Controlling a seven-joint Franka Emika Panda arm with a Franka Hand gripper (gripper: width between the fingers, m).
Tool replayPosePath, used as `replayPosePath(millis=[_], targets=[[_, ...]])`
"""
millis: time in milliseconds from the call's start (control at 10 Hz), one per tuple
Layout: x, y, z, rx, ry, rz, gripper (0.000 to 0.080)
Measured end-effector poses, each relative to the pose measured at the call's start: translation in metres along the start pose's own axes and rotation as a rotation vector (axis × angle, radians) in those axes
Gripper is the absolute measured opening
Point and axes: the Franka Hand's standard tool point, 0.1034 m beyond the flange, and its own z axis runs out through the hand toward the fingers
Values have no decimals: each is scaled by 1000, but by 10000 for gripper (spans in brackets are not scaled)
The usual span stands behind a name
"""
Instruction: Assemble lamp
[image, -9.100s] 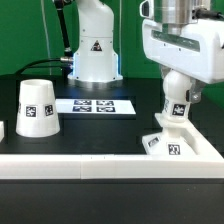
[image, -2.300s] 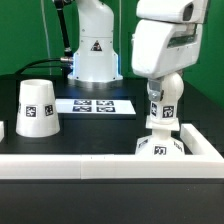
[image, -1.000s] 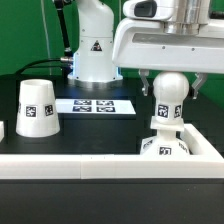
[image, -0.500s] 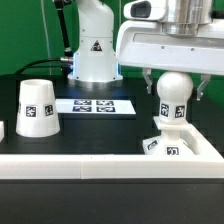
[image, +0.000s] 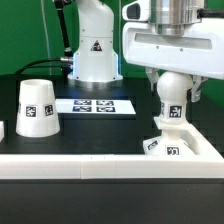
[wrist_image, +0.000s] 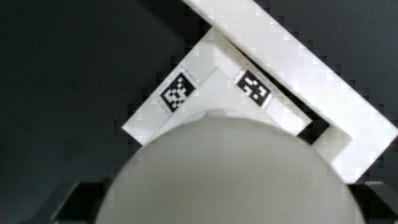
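The ball-shaped bulb (image: 172, 95) stands upright on the square stepped base (image: 165, 147) at the exterior view's right, by the corner of the white rail. My gripper (image: 174, 88) comes down from above, one finger against each side of the bulb, shut on it. In the wrist view the bulb (wrist_image: 222, 175) fills the foreground between the dark fingers of the gripper (wrist_image: 222, 200). The tagged base (wrist_image: 196, 90) lies beyond it. The cup-like shade (image: 37, 108) stands mouth down at the exterior view's left, apart from the rest.
The marker board (image: 95, 105) lies flat on the black table between the shade and the base. A white rail (image: 100, 165) borders the front and right of the work area, and also shows in the wrist view (wrist_image: 285, 50). The arm's white pedestal (image: 92, 50) stands at the back.
My hand has turned about the upright bulb over the last second, and the base under it has swung to a more angled pose. The shade and marker board have not moved.
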Motion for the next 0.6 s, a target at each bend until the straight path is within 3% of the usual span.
replayPosePath(millis=[400, 600], targets=[[-1, -1, 0, 8, -9, 209, 577], [2, 2, 0, 42, -24, 395, 577]])
